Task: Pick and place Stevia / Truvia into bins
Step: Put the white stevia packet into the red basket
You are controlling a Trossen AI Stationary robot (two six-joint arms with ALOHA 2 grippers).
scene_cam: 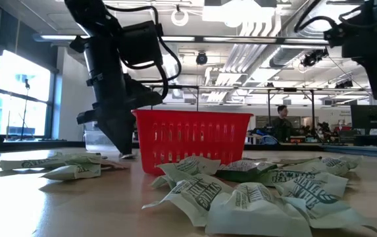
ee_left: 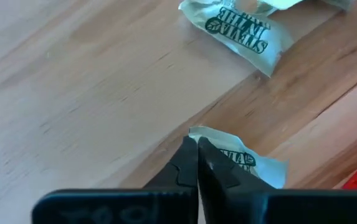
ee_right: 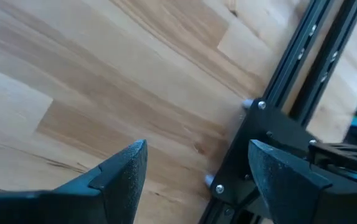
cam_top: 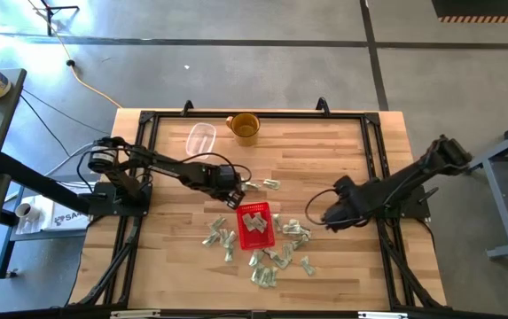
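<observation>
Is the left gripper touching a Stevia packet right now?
Touching: the left wrist view shows the left gripper with its fingers pinched shut on a Stevia packet's edge.

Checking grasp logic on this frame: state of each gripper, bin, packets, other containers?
left gripper: shut on a Stevia packet, down at the table beside the red bin
right gripper: open, empty, above bare table
red bin: upright, some packets inside
loose packets: scattered flat around the bin
clear container: looks empty
mug: upright
</observation>
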